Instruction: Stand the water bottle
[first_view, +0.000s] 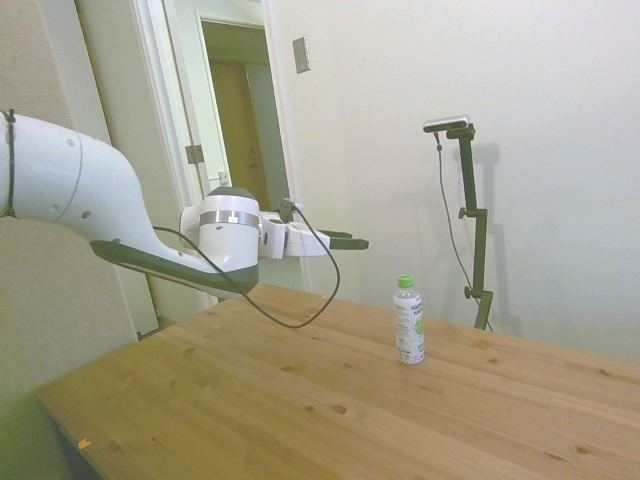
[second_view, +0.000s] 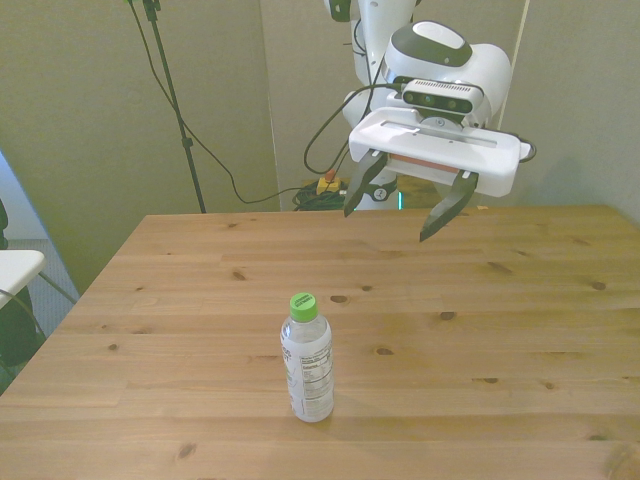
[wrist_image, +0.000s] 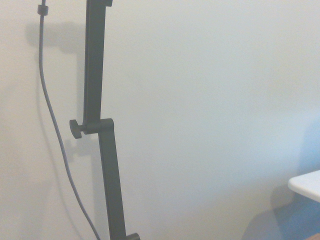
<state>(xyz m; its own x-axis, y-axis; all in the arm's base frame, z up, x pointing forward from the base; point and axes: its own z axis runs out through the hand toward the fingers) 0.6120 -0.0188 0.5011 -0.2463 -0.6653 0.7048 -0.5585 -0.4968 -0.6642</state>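
Bottle upright: the water bottle (first_view: 408, 321) stands on its base on the wooden table (first_view: 300, 400), green cap up, label facing out. In the front view it (second_view: 306, 358) sits near the table's front edge, a little toward the front view's left of centre. Nothing touches it.

Gripper (second_view: 398, 212) hangs high above the table, well apart from the bottle, fingers spread and empty. In the side view it points out level over the table (first_view: 345, 240).

Judgement: task looks complete; bottle appears steady, nothing obvious left but to keep the arm clear.

Surface: pale knotty pine planks, bare apart from the bottle. Room: plain light walls, an open doorway (first_view: 240, 110) behind the arm, loose cables on the floor past the table's far edge. Wrist view shows wall, a black stand with its cable, and a white edge at the lower right.
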